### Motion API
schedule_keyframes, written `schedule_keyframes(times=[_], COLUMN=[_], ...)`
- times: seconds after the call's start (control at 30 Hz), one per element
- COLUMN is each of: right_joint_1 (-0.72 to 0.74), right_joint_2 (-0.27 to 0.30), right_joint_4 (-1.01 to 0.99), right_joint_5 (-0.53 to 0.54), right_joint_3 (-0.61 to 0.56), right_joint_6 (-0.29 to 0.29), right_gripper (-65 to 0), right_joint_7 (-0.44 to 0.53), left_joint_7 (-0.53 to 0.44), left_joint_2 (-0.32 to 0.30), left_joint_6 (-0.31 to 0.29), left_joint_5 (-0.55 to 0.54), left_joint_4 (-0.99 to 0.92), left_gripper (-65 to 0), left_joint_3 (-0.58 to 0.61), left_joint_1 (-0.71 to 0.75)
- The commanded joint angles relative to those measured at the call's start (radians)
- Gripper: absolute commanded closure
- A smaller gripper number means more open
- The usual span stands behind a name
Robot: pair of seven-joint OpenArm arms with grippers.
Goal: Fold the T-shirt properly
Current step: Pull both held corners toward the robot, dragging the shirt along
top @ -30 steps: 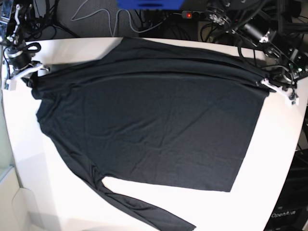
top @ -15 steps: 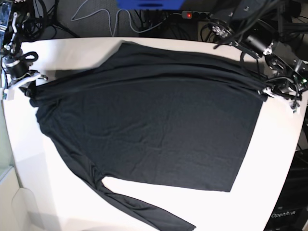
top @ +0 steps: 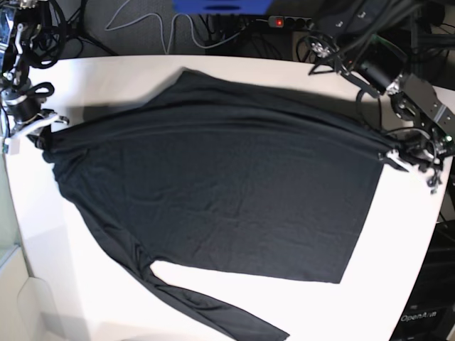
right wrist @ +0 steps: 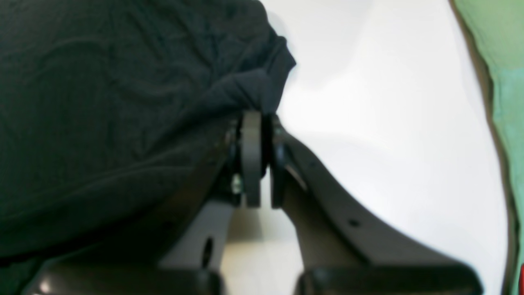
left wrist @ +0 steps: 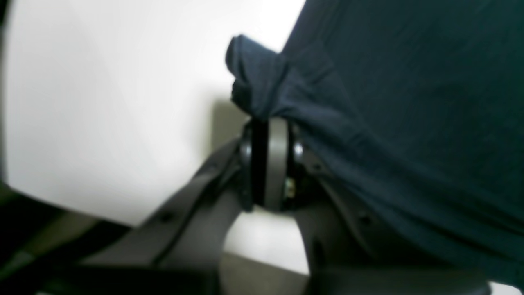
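The black T-shirt point(top: 227, 177) lies spread over the white table point(top: 402, 249), one long sleeve point(top: 213, 312) trailing toward the front edge. Its far part is doubled over, with taut ridges running between the two arms. My left gripper point(top: 393, 157), at the shirt's right corner in the base view, is shut on a bunch of the fabric; the left wrist view shows the closed fingertips point(left wrist: 275, 135) pinching the T-shirt point(left wrist: 409, 102). My right gripper point(top: 39, 132) is shut on the opposite corner, its fingertips point(right wrist: 250, 139) clamped on the T-shirt point(right wrist: 123, 82).
Cables point(top: 149, 25), a power strip with a red light point(top: 279, 22) and a blue object point(top: 222, 6) lie beyond the table's far edge. The table's rounded right edge point(top: 437, 234) is close to the left arm. A green surface point(right wrist: 505, 73) borders the table beside the right gripper.
Both grippers have moved toward the front of the table while holding the shirt's corners, drawing the doubled far edge with them. The lower body and sleeve have stayed put.
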Motion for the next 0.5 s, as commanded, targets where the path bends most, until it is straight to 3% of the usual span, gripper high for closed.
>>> schedule_keyframes(times=[0.0, 0.23, 0.47], right_joint_1=[0.016, 0.02, 0.054], right_joint_2=[0.02, 0.023, 0.025], right_joint_4=[0.015, 0.015, 0.003], right_joint_5=[0.008, 0.008, 0.008], right_joint_3=[0.007, 0.007, 0.011], right_joint_6=[0.0, 0.0, 0.0], right_gripper=[-0.4, -0.4, -0.4], right_joint_7=[0.029, 0.029, 0.009], left_joint_7=[-0.008, -0.012, -0.086], left_joint_2=[-0.004, -0.01, -0.013], left_joint_6=[0.001, 0.001, 0.003], left_joint_5=[-0.012, -0.012, -0.012], left_joint_4=[0.033, 0.048, 0.036], left_gripper=[-1.7, -1.7, -1.7], left_joint_3=[0.03, 0.101, 0.112], left_joint_1=[-0.031, -0.044, -0.05])
